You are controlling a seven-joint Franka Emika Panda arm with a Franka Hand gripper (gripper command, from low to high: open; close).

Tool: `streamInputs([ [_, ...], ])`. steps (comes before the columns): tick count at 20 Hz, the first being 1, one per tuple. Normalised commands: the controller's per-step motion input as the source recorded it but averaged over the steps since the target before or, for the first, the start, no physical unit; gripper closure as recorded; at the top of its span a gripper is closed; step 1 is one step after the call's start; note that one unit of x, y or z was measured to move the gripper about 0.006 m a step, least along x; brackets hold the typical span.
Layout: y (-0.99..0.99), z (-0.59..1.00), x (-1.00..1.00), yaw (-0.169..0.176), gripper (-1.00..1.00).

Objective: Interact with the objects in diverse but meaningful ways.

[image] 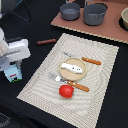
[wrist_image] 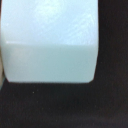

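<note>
White carton [image: 14,73] at frame's lower left sits under my gripper [image: 11,61], grip state unreadable; a skewed descent could topple it.

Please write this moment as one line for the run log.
gripper: over carton, jaw state unclear | tomato: on placemat | brown stick: off mat

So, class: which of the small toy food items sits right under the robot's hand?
The small white carton, off the mat at the exterior view's left; the tomato, white piece and brown stick lie farther away.
</note>
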Motion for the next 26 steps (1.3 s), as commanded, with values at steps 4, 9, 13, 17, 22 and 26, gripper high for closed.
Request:
streamInputs([
  [4, 0.14, 0.00, 0.00, -0.021, -1.00],
  [9, 0.17, 0.00, 0.05, -0.016, -1.00],
  [13, 0.16, -0.07, 0.02, -0.012, -1.00],
  [17, 0.16, -0.12, 0.01, -0.009, -1.00],
  [22, 0.15, -0.18, 0.00, -0.008, -1.00],
  [26, 0.13, -0.21, 0.00, -0.006, -1.00],
])
